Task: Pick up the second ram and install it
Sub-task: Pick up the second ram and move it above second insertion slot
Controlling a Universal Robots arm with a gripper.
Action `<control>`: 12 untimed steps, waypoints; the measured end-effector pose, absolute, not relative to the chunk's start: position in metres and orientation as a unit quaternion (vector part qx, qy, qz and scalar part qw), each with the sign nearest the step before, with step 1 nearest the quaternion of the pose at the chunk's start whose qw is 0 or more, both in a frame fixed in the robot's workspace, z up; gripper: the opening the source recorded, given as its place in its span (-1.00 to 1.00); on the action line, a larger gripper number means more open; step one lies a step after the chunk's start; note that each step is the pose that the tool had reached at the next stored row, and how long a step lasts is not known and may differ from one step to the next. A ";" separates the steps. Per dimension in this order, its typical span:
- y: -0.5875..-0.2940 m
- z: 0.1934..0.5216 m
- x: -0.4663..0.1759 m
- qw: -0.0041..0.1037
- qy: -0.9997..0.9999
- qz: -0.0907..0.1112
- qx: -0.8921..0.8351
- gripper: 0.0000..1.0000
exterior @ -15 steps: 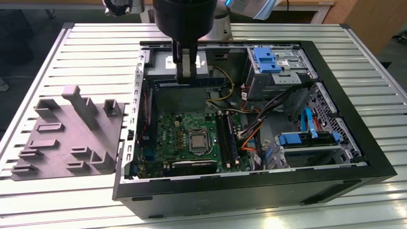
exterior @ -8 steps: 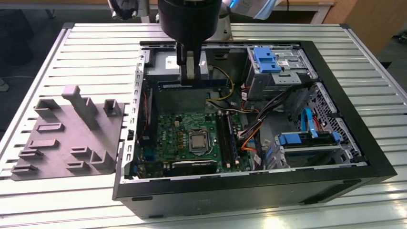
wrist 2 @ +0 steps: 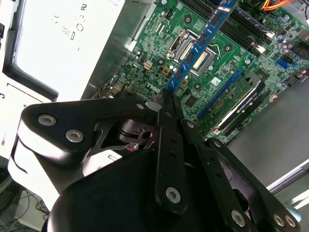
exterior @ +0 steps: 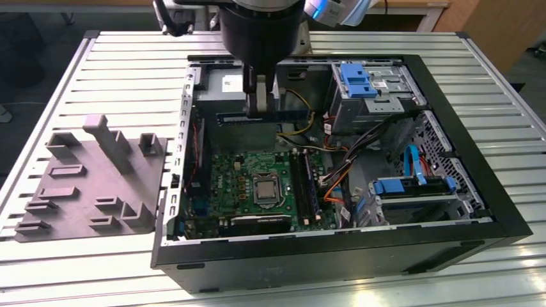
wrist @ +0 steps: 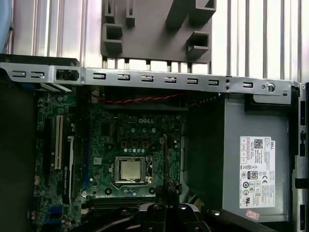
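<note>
the jaws are clenched on the second ram [wrist 2: 202, 44], gripping away from its contact edge, i judge, so that edge stays free for seating. the gripper [wrist 2: 166, 100] holds it raised above the board near the cpu socket [exterior: 266, 190]. the memory slots [exterior: 305, 185] lie just beside that socket. the second wrist view shows the stick's chip face, the first wrist view shows it edge-on, and the exterior view shows its height.

Table [exterior: 111, 64]: pale metal, slatted, lying below the hand [exterior: 262, 110] and spreading well out on every side of it. I see bright glare on the slats farthest from the hand. Off the table's edge, well apart from the hand: dark floor [exterior: 34, 38] and brown wooden furniture [exterior: 503, 32].
</note>
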State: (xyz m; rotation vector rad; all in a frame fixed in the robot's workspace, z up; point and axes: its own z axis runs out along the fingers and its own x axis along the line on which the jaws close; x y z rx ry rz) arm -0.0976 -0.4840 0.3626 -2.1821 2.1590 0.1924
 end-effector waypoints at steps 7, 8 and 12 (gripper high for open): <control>-0.484 0.357 -0.094 0.033 0.702 0.063 -0.709 -0.77; -0.484 0.356 -0.093 0.033 0.702 0.063 -0.709 -0.77; -0.485 0.354 -0.091 0.033 0.702 0.063 -0.709 -0.77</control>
